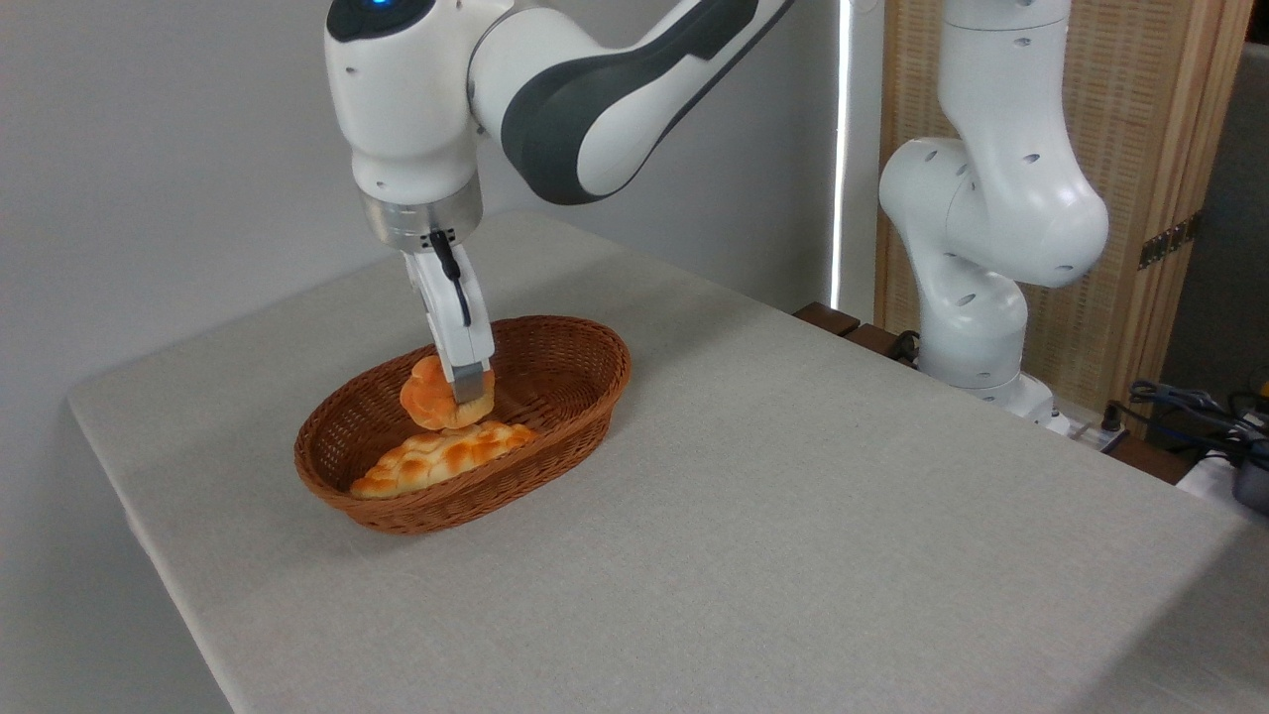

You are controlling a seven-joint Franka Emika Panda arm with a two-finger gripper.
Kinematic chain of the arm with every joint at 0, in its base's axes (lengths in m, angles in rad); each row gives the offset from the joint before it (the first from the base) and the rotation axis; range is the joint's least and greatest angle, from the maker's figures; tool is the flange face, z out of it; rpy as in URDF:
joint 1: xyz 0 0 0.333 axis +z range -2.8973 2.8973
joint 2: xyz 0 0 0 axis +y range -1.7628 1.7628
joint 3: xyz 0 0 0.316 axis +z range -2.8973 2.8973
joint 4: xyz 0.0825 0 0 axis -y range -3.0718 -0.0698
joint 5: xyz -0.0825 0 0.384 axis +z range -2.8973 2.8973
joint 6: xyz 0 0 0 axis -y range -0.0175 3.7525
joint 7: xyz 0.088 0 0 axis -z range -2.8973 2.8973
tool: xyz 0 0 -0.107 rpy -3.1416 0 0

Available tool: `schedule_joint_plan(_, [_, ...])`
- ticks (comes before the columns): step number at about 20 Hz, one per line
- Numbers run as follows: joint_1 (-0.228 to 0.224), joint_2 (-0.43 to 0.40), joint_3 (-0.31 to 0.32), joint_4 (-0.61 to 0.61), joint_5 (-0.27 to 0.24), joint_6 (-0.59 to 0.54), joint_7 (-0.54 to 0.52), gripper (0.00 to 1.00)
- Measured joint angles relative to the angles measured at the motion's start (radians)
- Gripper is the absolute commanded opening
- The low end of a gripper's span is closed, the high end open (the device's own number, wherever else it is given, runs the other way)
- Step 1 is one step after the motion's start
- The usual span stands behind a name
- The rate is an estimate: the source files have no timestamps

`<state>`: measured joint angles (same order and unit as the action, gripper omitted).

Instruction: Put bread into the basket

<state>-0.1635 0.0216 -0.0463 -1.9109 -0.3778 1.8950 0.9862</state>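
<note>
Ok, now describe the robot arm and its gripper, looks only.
The arm is glossy white with rounded, bulbous segments and dark grey panels at the joints. A blue light glows on top of the wrist housing. Below it sits a silver metal ring, then the slim white gripper, with a black cable running down its side. Its jaws end in grey tips.

White arm arches from its base at right, wrist pointing down at a slant; claw (466, 389) tilted, fingers closed on the bread (436, 399).

Braided loaf (436, 458), grey table (793, 516), wooden screen (1160, 149).
</note>
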Motion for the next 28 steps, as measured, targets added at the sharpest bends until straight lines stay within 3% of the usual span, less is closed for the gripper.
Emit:
schedule_joint_plan(13, [0.001,0.017,-0.003,0.002,0.000,0.014,-0.012,1.00])
schedule_joint_plan(19, [0.009,0.015,0.008,0.057,0.006,0.019,-0.012,1.00])
schedule_joint_plan(25, [0.030,0.005,0.084,0.171,0.135,-0.005,-0.068,1.00])
schedule_joint_plan(28, [0.035,0.003,0.097,0.203,0.222,-0.020,-0.119,1.00])
